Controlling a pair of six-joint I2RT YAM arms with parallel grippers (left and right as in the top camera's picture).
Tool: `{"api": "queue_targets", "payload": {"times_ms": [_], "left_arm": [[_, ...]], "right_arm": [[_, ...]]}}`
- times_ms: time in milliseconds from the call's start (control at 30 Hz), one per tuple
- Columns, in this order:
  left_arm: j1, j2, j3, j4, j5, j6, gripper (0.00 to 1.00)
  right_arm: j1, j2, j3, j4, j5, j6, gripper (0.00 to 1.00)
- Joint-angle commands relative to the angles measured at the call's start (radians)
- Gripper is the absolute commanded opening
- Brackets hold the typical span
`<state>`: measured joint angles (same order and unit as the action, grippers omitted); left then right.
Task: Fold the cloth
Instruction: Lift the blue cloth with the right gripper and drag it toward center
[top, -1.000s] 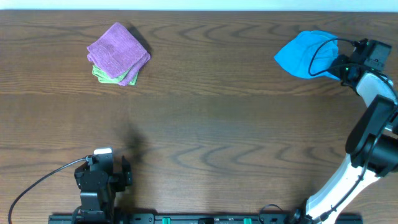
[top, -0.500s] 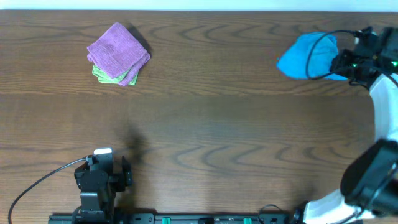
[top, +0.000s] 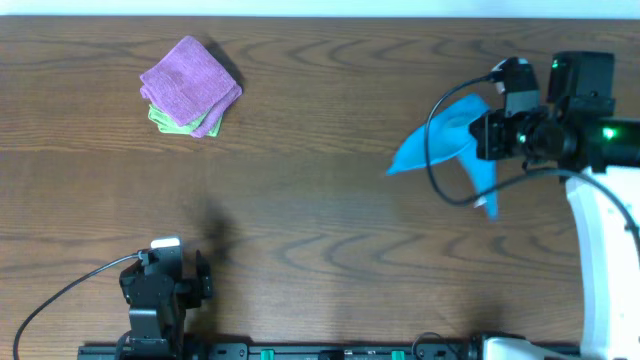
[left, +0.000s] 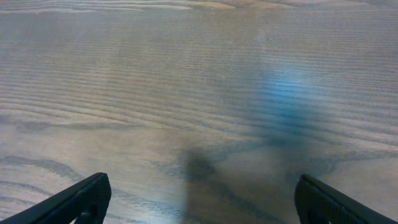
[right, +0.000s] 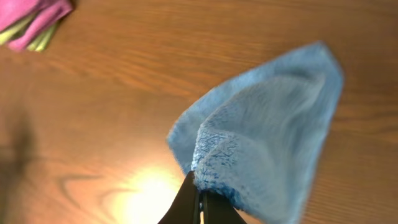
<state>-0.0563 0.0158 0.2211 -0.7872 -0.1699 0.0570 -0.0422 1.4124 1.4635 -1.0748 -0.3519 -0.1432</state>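
The sky-blue cloth (top: 455, 140) hangs bunched from my right gripper (top: 492, 136) at the right of the table, lifted off the wood, its free end trailing left and down. In the right wrist view the cloth (right: 273, 143) spreads away from my right gripper (right: 200, 198), whose fingers are shut on its edge. My left gripper (top: 165, 285) rests at the front left, far from the cloth. In the left wrist view its fingers (left: 199, 199) are wide apart over bare wood, with nothing between them.
A purple folded cloth (top: 190, 80) lies on a green folded cloth (top: 165, 122) at the back left; both show in the right wrist view's top left corner (right: 28, 18). A black cable (top: 440, 165) loops in front of the blue cloth.
My right gripper has carried the blue cloth from the back right corner leftward and toward the front, lifting it so it now hangs stretched out. The left arm has not moved.
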Motion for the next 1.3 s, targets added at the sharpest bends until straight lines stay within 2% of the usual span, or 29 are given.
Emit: {"api": "queue_targets", "payload": {"times_ms": [0, 233, 400, 500, 533, 567, 600, 667, 700, 767, 833, 1000, 1133, 1267], "left_arm": [[-0.003, -0.008, -0.005, -0.025, -0.021, 0.011, 0.95], [-0.003, -0.008, -0.005, -0.025, -0.021, 0.011, 0.96], [-0.003, -0.008, -0.005, -0.024, -0.02, 0.01, 0.95], [-0.003, -0.008, -0.005, -0.024, -0.016, 0.01, 0.95], [-0.003, -0.008, -0.005, -0.024, -0.012, 0.009, 0.95], [-0.003, -0.008, -0.005, -0.024, -0.012, 0.006, 0.95], [-0.003, -0.008, -0.005, -0.024, -0.012, 0.006, 0.95], [-0.003, -0.008, -0.005, -0.024, -0.01, 0.006, 0.96], [-0.003, -0.008, -0.005, -0.024, 0.0, 0.006, 0.95], [-0.003, -0.008, -0.005, -0.024, 0.027, 0.006, 0.95], [-0.003, -0.008, -0.005, -0.024, 0.045, 0.006, 0.95], [-0.003, -0.008, -0.005, -0.024, 0.045, 0.006, 0.95], [-0.003, -0.008, -0.005, -0.024, 0.062, 0.006, 0.95], [-0.003, -0.008, -0.005, -0.021, 0.124, 0.006, 0.95]], "right_arm": [[0.071, -0.035, 0.011, -0.011, -0.019, -0.039, 0.02], [0.268, -0.025, 0.011, -0.027, -0.019, -0.038, 0.02], [0.336, -0.024, -0.006, -0.063, -0.015, -0.038, 0.01], [0.351, -0.024, -0.04, -0.09, 0.061, -0.037, 0.02], [0.35, -0.024, -0.057, -0.098, 0.111, -0.037, 0.22], [0.35, -0.024, -0.076, -0.105, 0.173, -0.035, 0.52], [0.35, -0.024, -0.091, -0.105, 0.226, -0.023, 0.6], [0.348, -0.025, -0.126, -0.095, 0.373, 0.061, 0.67], [0.346, -0.025, -0.14, -0.09, 0.433, 0.101, 0.77], [0.337, -0.025, -0.159, -0.084, 0.475, 0.131, 0.86], [0.334, -0.025, -0.175, -0.074, 0.445, 0.126, 0.88], [0.334, -0.024, -0.253, 0.021, 0.332, 0.079, 0.86], [0.321, -0.022, -0.381, 0.209, 0.354, 0.08, 0.85], [0.262, 0.014, -0.473, 0.476, 0.42, 0.101, 0.8]]}}
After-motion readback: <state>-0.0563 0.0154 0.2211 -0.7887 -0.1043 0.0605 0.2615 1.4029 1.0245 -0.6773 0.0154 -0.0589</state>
